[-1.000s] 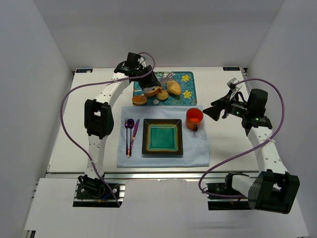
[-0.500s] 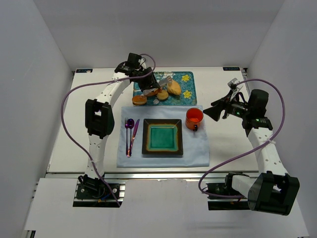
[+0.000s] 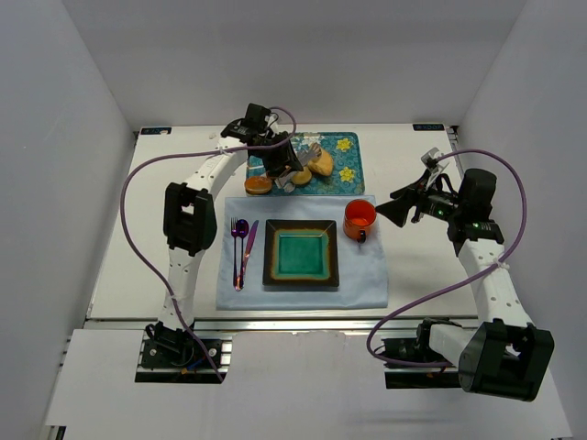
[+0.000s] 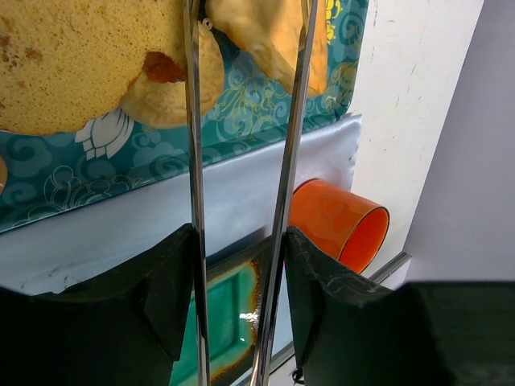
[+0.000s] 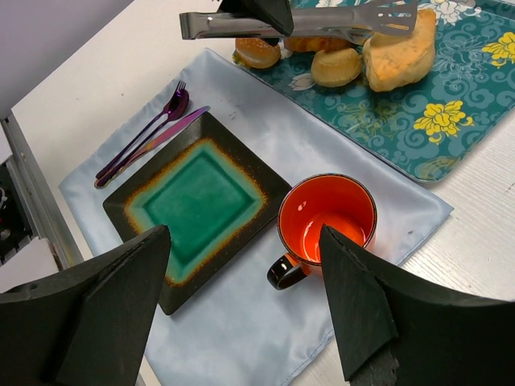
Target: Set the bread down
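The bread [image 3: 322, 163] is pale golden-tan and almond-shaped and lies on the teal flowered tray [image 3: 347, 158]. It also shows in the right wrist view [image 5: 398, 60] and in the left wrist view [image 4: 241, 28]. My left gripper [image 3: 280, 158] [image 4: 239, 241] is shut on metal tongs [image 3: 303, 150] [image 5: 322, 20]. The slotted tong tip hangs over the top of the bread. In the left wrist view the two blades stand apart with the bread behind them, and their tips are out of frame. My right gripper [image 3: 393, 209] [image 5: 243, 232] is open and empty above the orange cup.
A green square plate [image 3: 271, 257] [image 5: 129, 213], an orange cup [image 3: 359, 218] [image 5: 326, 213] and a purple fork and knife [image 3: 240, 246] lie on a pale blue placemat [image 3: 367, 280]. Two small buns [image 5: 336, 66] and a darker roll [image 5: 314, 44] sit left of the bread.
My left gripper and the tongs have moved down a little over the tray, and the tong tip is still at the bread. My right arm has barely shifted.
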`<state>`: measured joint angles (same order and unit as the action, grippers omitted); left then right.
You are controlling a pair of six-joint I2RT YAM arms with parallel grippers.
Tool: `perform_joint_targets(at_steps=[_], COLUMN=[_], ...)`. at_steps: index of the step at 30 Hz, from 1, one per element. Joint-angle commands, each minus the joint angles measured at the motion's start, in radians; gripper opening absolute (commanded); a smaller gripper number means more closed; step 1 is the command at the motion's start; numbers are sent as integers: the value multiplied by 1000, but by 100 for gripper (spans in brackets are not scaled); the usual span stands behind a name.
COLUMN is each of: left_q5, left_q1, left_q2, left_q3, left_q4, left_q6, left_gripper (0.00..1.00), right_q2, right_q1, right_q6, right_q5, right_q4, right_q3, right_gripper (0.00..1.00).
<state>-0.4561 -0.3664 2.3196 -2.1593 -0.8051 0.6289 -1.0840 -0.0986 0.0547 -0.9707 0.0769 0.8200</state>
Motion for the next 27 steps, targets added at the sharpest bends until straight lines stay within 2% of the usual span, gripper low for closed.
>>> perform_joint_targets(at_steps=[1,4,6,14,16,19,27], left_q5=[-16,-21,-29,-56,-65,-73,-108], left_q1=[-3,-5,-6,-6,-6,-5,23], left_q2=[-22,-25,-26,-34,-40,-71,-178], left_q3=[-47,-34,-30,-40,-40,-31,4], left_q4=[6,9,15,46,58,96,162], left_q6=[-3,-3,-1,11,14,28,51], left_gripper=[55,51,42,22,10,0,0], right_q2=[27,27,27,29,30,33,30], right_q1=[-7,-9,-9,-10,-10,-12,-13], right_q6=[-12,-12,-12,-12,-13,-13,-9], right_q5=[-19,-19,-19,-19,-20,-19,-20], right_q4=[-42,-43,-43,-43,-42,-40,-25], right_q3=[-5,-5,-4,-2,-1,2,11], right_gripper=[79,79,79,80,80,80,79])
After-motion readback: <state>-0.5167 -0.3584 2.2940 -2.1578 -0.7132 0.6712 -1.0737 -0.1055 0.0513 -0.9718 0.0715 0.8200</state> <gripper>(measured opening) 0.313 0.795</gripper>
